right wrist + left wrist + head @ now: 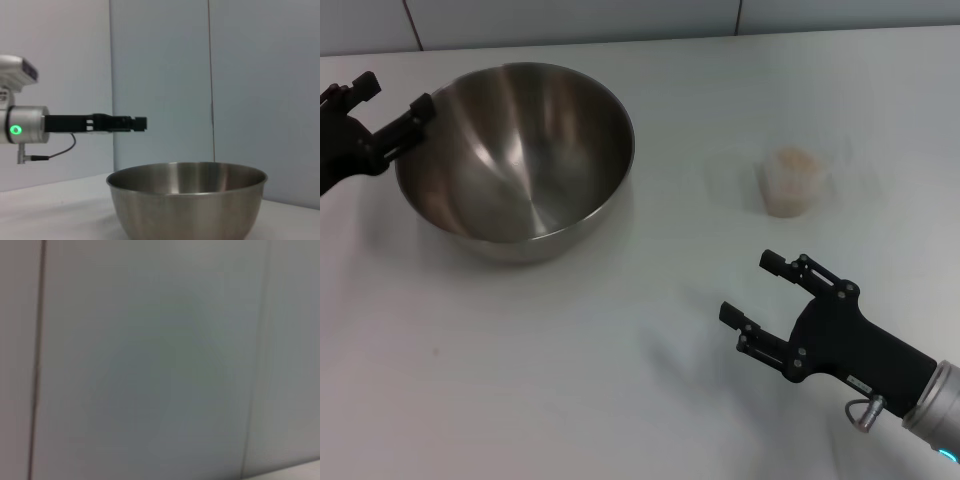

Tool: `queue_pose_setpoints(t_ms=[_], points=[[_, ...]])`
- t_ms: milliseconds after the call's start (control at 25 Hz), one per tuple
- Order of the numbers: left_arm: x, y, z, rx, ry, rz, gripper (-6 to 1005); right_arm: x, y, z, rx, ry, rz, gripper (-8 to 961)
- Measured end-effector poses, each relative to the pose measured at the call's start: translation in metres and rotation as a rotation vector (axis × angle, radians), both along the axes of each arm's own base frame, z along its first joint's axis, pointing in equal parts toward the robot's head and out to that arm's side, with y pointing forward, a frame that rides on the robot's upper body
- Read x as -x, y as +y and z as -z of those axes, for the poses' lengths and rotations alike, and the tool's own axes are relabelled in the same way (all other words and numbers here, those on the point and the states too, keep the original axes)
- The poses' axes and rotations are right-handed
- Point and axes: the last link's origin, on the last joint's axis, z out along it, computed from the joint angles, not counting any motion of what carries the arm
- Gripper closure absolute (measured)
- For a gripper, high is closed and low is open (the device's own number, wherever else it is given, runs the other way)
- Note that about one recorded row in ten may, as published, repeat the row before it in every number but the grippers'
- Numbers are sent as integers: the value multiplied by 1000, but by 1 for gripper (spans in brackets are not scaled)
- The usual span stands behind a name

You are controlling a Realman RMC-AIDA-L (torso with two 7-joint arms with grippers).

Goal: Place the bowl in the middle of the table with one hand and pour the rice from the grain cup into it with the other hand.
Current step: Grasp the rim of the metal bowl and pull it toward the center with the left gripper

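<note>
The steel bowl (520, 160) stands upright on the white table (570, 390), left of centre, with nothing in it. My left gripper (392, 97) is open at the bowl's left rim. The right wrist view shows the bowl (187, 200) with that gripper (139, 123) hovering a little above rim height, holding nothing. The clear grain cup (790, 182) stands at the right, with pale rice (793, 160) inside. My right gripper (750, 287) is open near the front right of the table, short of the cup and apart from it. The left wrist view shows only wall.
A grey panelled wall (620, 20) runs along the table's far edge. Bare tabletop lies between the bowl and the cup, and in front of the bowl.
</note>
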Motion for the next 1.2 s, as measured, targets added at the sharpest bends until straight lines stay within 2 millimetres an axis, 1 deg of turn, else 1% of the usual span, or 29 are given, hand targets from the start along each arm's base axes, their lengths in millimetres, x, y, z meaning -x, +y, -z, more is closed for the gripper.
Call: queue_pose_setpoints(t_ms=[160,200,280,320,360,600,840,1200], points=[[2,12,-2,29,23,-88,204,2,3,0,-1,0,-6,191],[3,19,-4,67,50,-148,204,2,3,0,-3,1,-5,191],[3,23,-4,126,84,-195,205,2,5,-1,-8,3,-4,191],[3,23,-4,126,84,-195,206,3,5,-1,-10,3,-5,191],[2,26,-3,171,114,-227,206,3,6,-1,-11,4,-6,191],[2,31,-1,239,148,-285,209,5,8,-1,-11,4,-13,191],[3,36,2,324,196,-392,212,5,9,-1,-10,4,-14,191],[2,38,2,330,216,-401,216,5,9,-1,-10,4,-14,191]])
